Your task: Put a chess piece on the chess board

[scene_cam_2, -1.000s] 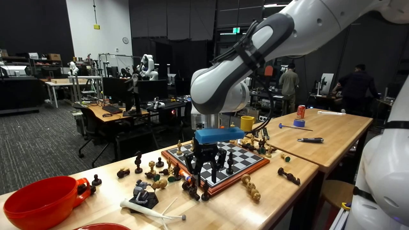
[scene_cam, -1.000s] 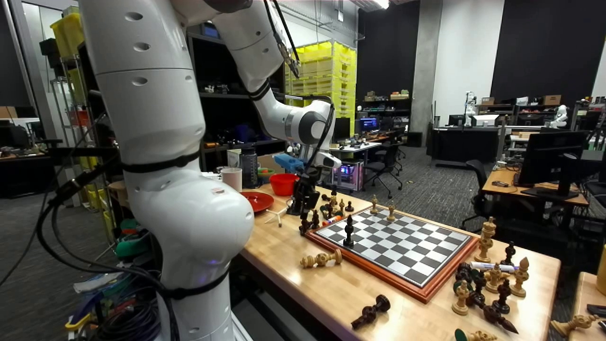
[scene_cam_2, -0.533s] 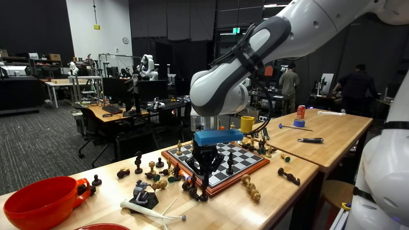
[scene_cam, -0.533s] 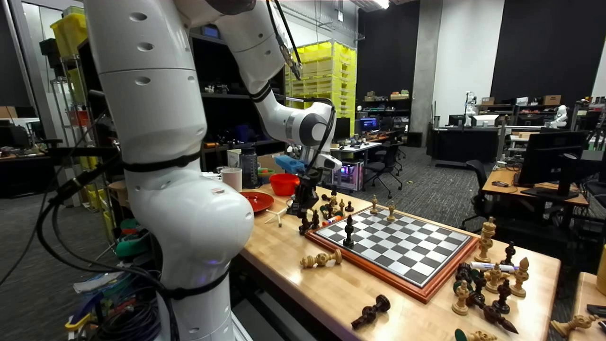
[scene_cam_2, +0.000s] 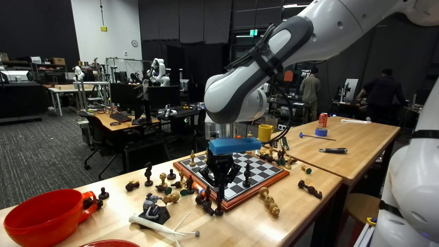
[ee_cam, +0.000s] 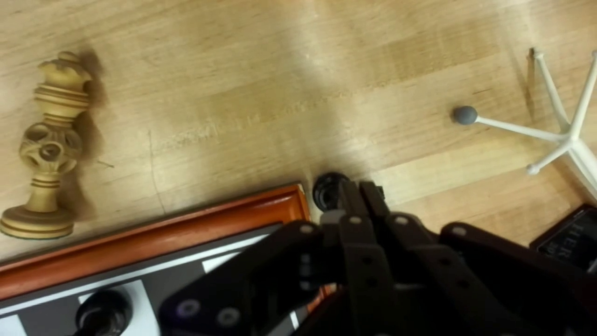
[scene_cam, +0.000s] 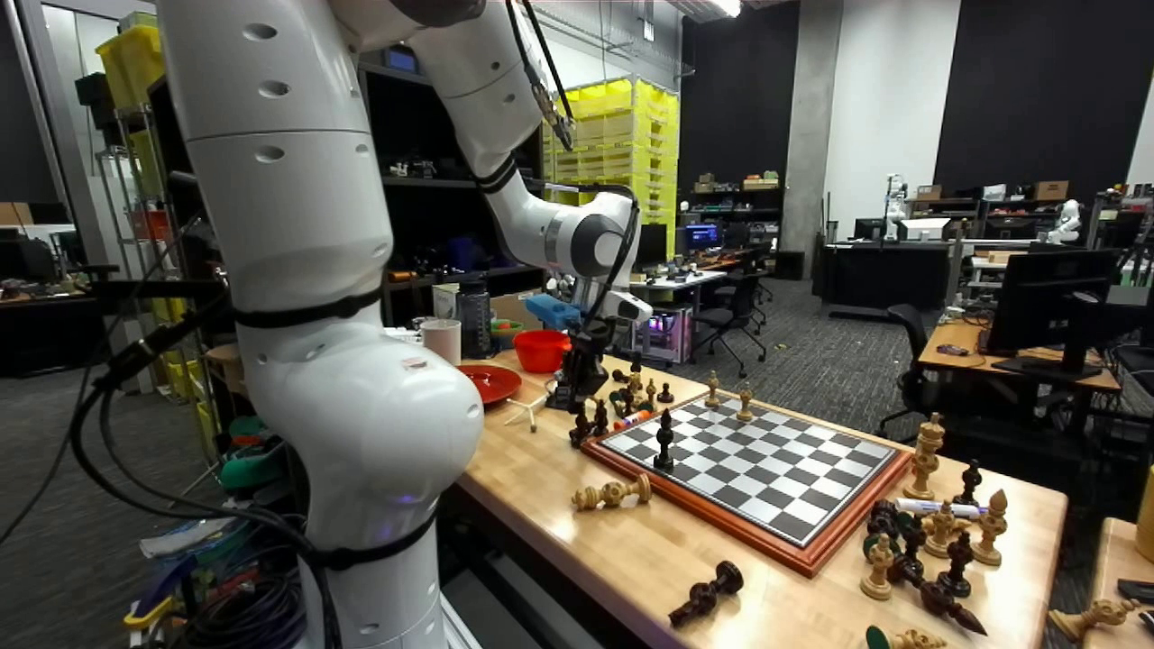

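Observation:
My gripper points down just off a corner of the chess board, its fingers almost together with a thin slit between them. They close over the top of a dark chess piece, whose round base shows beside the fingertips and whose upper part is hidden. In an exterior view the base of this dark chess piece sits on or very near the table, directly beneath my gripper. On the checkered chess board stand a dark piece and two pale pieces at the far edge.
Dark pieces and an orange-capped tube lie close to the gripper. A pale queen-like piece lies along the board's side. A white stick stand, a figurine and a red bowl occupy the table beyond.
The jaws went from open on both sides of the dark piece to shut over its top. My gripper otherwise hardly shifted, and the piece's base moved very slightly.

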